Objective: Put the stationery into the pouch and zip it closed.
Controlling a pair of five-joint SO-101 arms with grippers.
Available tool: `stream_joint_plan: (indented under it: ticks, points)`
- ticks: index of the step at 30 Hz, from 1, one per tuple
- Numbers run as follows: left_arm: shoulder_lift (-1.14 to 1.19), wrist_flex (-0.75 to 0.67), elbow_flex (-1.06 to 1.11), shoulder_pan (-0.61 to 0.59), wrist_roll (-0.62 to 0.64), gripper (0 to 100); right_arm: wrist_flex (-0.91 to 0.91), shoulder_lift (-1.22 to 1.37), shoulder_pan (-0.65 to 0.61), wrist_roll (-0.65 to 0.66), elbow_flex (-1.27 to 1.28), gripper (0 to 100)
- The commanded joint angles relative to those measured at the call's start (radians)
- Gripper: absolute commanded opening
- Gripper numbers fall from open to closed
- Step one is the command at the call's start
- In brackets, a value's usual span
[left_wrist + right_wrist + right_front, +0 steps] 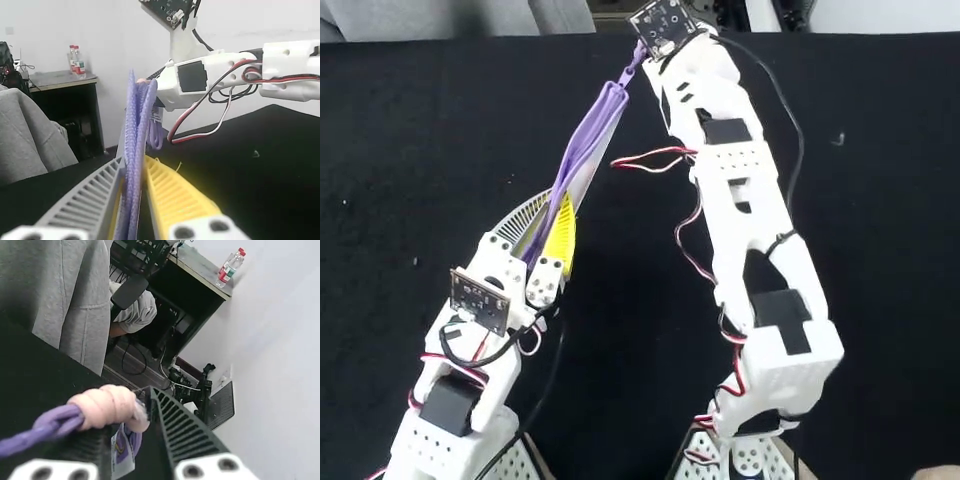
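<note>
A purple fabric pouch (582, 150) hangs stretched in the air between both arms, edge-on above the black table (420, 150). My left gripper (552, 240), with one grey and one yellow finger, is shut on the pouch's near end (134, 150). My right gripper (638, 62) is at the far edge of the table, shut on the pink-wrapped zipper pull (107, 405) at the pouch's far end. A purple cord (40, 427) runs from that pull. In the left wrist view the right gripper (152, 87) meets the pouch's top. What the pouch holds is hidden.
The black table spreads wide on both sides of the arms. Grey cloth (440, 15) lies past its far edge. Red and white wires (650, 160) loop off the right arm near the pouch. A dark desk with bottles (75, 60) stands in the room behind.
</note>
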Motion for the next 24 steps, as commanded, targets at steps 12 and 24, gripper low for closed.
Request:
stream_joint_plan:
  ticks: [12,24]
  points:
    - [-0.021,0.012,-0.064,-0.005,0.015,3,-0.002,0.048,0.307,0.089,-0.107,1.1]
    - [-0.02,0.011,-0.027,-0.004,0.008,8,0.299,-0.157,0.29,0.017,-0.143,1.3]
